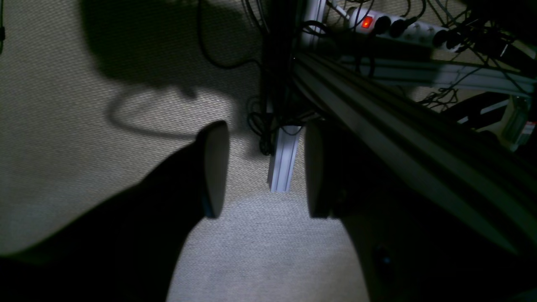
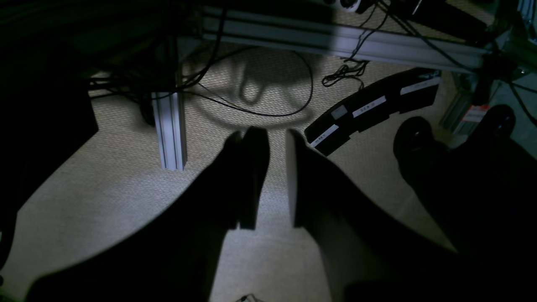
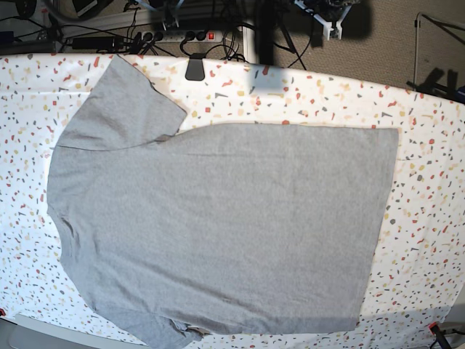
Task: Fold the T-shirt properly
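Overhead, T-shirt (image 3: pixel 232 233) flat on table (image 3: pixel 429 218); left tool (image 1: pixel 266 170) wide, right tool (image 2: pixel 277 180) narrowly parted, both empty

Two dark hands, left hand (image 1: pixel 266 170) and right hand (image 2: pixel 272 178), with flat paler-faced pads.

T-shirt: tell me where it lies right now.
In the base view, the T-shirt lies spread flat on the speckled table, collar toward the view's left, hem toward the right.
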### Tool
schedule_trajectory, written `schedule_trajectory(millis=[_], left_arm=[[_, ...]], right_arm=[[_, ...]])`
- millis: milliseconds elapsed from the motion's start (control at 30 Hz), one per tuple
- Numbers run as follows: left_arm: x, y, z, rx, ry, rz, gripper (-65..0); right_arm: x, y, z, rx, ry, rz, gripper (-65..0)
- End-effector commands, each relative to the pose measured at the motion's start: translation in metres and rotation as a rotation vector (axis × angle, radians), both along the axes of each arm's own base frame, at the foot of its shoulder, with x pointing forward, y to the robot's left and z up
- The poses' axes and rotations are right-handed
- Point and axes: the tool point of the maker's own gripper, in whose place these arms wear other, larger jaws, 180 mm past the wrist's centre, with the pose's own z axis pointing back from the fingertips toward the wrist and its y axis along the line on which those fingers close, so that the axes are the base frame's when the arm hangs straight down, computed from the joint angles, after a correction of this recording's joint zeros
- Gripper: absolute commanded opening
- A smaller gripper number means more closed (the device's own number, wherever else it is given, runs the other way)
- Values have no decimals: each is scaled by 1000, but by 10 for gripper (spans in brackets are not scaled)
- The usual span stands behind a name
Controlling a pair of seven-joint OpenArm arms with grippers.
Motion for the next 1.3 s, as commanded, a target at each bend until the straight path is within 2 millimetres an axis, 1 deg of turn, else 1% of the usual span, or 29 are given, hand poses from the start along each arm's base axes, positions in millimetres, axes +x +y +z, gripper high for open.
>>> schedule_trajectory(millis=[0, 500, 667, 900, 1100, 1167, 1267], left_arm=[[2, 1, 1, -2, -14, 0, -360], [3, 2, 1, -1, -16, -1, -360], [3, 2, 1, -1, -16, -1, -360], [3, 3, 2, 3, -21, -3, -361], [2, 15, 13, 37, -87, -15, -363], [-1, 16, 19, 27, -114, -27, -375], [-5, 14, 32, -2, -155, -53, -375]], right_arm=[[1, -4, 1, -10, -8, -1, -522], [2, -5, 1, -10, -9, -1, -522], [1, -8, 1, -14, -8, 0, -522], [-6, -7, 4, -4, -48, 9, -522], [-12, -9, 12, 1, -96, 21, -522], [-15, -12, 17, -2, -109, 26, -522], [-22, -18, 24, -6, -126, 30, -522]])
